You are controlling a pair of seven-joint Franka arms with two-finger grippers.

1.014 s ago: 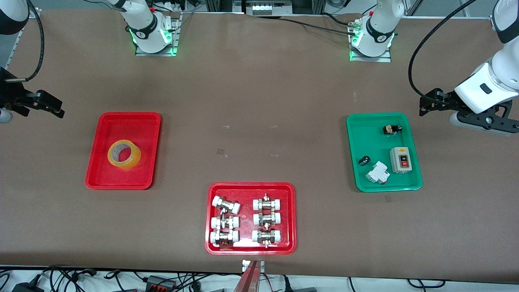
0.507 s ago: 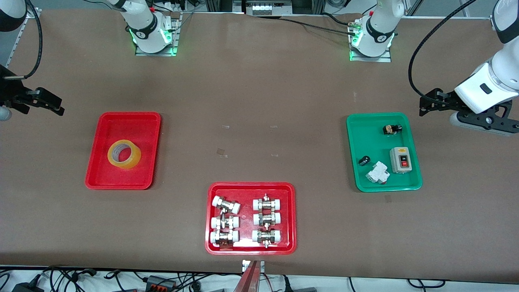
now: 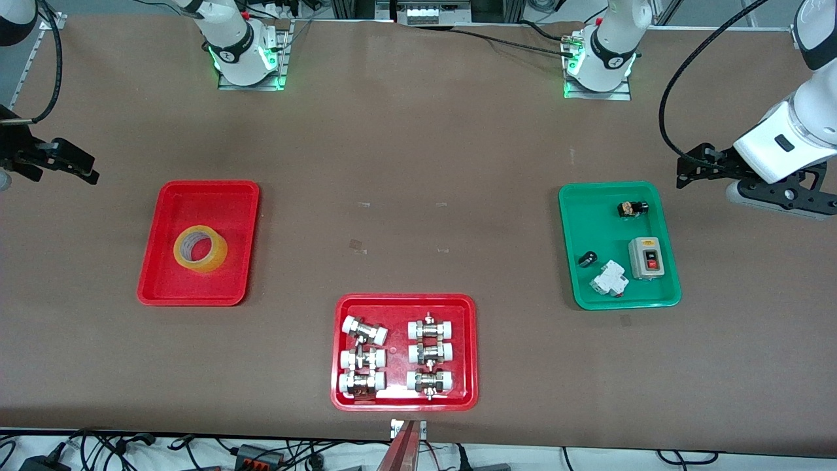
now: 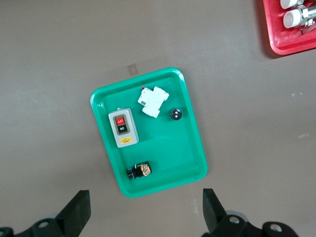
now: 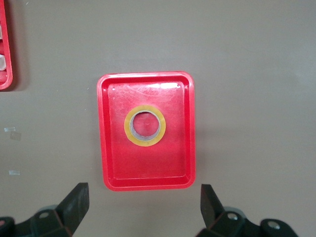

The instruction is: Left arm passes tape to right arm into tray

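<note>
Yellow translucent roll of packing tape (image 3: 200,249) lying flat in shallow plain red plastic tray (image 3: 171,288), toward right arm's end of table. Right gripper (image 5: 143,210) raised over bare brown table surface (image 3: 418,163) beside that tray, fingers spread wide, holding nothing. Left gripper (image 4: 145,212) raised beside green plastic tray (image 4: 197,163) of small electrical parts, fingers likewise spread, empty. Second red tray (image 3: 340,399) of white-capped metal fittings (image 3: 395,356) nearest front camera.
</note>
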